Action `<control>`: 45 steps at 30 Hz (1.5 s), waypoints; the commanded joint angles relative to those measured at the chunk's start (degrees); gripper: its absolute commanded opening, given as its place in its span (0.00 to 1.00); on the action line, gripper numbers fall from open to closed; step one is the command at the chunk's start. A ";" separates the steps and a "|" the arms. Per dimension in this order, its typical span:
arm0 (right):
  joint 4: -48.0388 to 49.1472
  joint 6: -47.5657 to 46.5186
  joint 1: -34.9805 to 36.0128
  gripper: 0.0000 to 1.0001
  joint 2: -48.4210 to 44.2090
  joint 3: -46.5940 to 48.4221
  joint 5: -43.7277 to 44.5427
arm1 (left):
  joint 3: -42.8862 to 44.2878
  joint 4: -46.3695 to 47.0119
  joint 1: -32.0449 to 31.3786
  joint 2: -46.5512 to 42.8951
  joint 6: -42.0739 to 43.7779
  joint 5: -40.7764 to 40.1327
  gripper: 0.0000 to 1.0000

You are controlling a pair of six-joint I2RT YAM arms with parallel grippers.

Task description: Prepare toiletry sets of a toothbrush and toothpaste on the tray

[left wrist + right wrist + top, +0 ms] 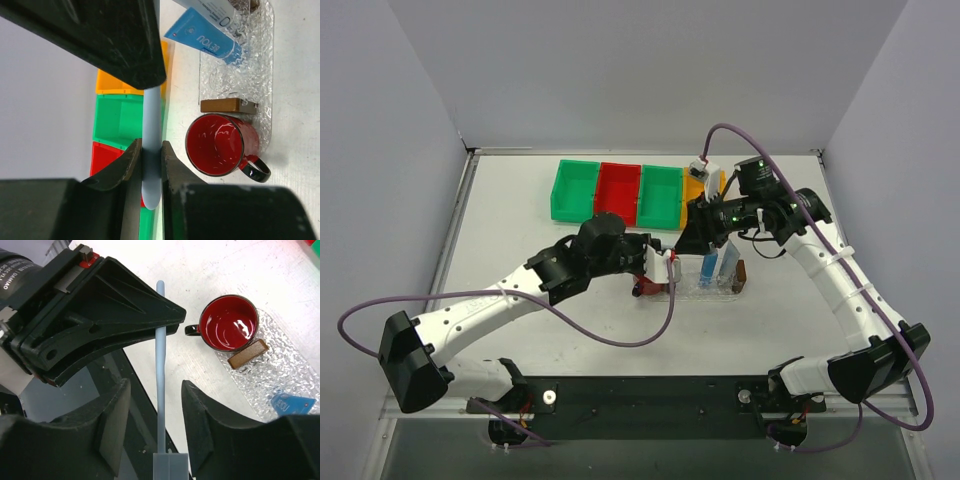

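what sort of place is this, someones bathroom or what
Probably a robotics lab bench, not a bathroom: a white table boxed in by plain panels, robot arms bolted at its edge, and a row of sorting bins.

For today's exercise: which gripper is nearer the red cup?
Left. The left gripper, holding the toothbrush, sits beside the red cup; the right gripper is farther, near the orange bin.

Toothpaste tubes [205, 37] on tray [220, 85], cup [220, 145] beside tray, bins [620, 190] behind

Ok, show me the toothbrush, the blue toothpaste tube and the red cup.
toothbrush [152, 112]: left wrist view, on the pale handle.
blue toothpaste tube [202, 37]: left wrist view, on the printed body.
red cup [218, 145]: left wrist view, on the inside bottom.
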 commanded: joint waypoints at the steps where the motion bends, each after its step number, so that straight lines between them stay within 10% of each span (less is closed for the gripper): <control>1: -0.11 0.05 0.21 0.47 -2.02 2.86 1.05 | -1.23 2.96 -0.25 -2.50 -1.35 -0.26 0.00; 13: 0.77 -0.39 -5.50 0.57 -6.23 11.92 9.13 | -8.52 9.11 3.44 -9.53 -13.37 0.00 0.00; 45: 30.65 9.10 3.46 0.53 -9.05 0.49 2.11 | -10.10 48.48 16.45 -4.70 -76.13 36.65 0.00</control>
